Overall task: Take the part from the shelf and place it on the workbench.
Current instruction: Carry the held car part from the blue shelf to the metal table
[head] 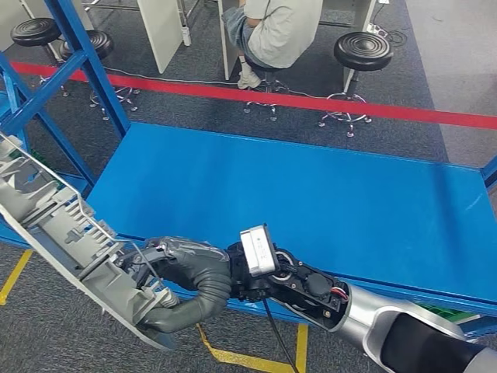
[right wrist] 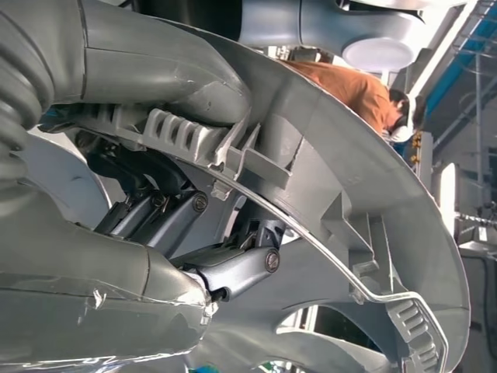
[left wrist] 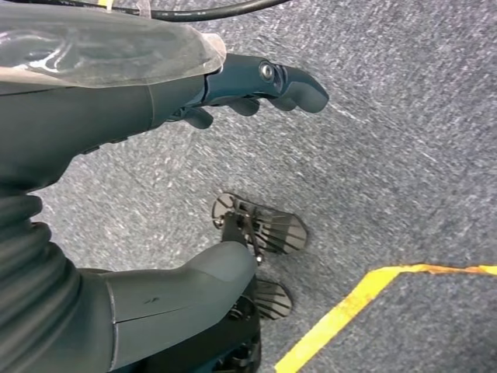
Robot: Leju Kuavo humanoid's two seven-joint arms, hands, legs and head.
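Note:
The part (head: 58,225) is a long grey plastic moulding with ribs and clips. It hangs slanted off the near left corner of the blue shelf (head: 293,186), over the floor. My right hand (head: 187,284) reaches across from the lower right and grips the part's near end. Up close, the part's (right wrist: 363,194) ribbed edge is clamped between the thumb and the dark fingers (right wrist: 170,210) of that hand. My left hand (left wrist: 117,109) hangs over the grey carpet, fingers (left wrist: 281,81) straight and apart from the thumb, holding nothing.
A blue shelf frame (head: 88,70) stands at the far left. Beyond the shelf run a red floor line (head: 352,105), black stools (head: 363,50) and a seated person (head: 276,31). Yellow tape (head: 246,357) marks the floor near me.

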